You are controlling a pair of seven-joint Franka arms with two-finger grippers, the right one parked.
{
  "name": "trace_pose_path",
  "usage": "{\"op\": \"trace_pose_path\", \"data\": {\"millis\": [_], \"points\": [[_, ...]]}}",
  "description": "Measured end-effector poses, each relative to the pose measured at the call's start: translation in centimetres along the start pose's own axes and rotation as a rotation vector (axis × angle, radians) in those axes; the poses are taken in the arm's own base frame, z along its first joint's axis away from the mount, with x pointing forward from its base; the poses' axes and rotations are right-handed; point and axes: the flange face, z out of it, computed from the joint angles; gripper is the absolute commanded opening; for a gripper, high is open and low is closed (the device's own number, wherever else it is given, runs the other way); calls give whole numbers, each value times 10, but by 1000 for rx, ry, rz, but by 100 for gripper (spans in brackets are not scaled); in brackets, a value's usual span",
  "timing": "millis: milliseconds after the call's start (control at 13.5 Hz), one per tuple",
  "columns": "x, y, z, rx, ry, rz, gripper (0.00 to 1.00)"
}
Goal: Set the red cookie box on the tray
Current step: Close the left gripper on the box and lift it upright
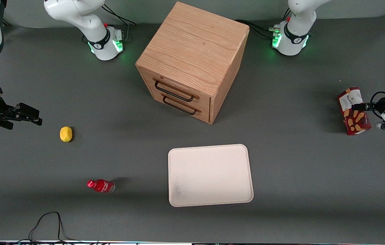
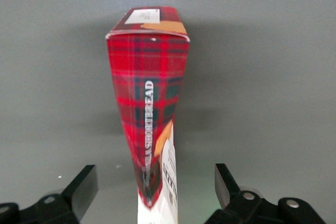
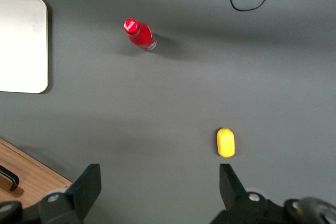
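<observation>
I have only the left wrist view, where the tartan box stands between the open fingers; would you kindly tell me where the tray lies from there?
Observer: The tray lies flat near the middle of the table, nearer to the front camera than the red cookie box. The box stands at the working arm's end, with the open gripper on either side of it.
Operator: Thank you. Does anything stand on the way there?
Observer: Only a wooden drawer cabinet is close, and it sits farther from the front camera than the tray, off the direct line.
Operator: And is there anything else on the table?
Observer: A small red bottle and a lemon sit toward the parked arm's end.
</observation>
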Motion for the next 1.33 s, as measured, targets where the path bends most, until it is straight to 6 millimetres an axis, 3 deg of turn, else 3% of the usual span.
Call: {"op": "trace_pose_path", "data": {"millis": [296, 444, 519, 593, 1333], "points": [[8, -2, 19, -3, -2, -8, 96], [10, -3, 23, -4, -3, -7, 78], [10, -3, 23, -4, -3, -8, 54], [10, -3, 23, -4, -2, -8, 1], [12, -2, 21, 18, -2, 6, 0]]}}
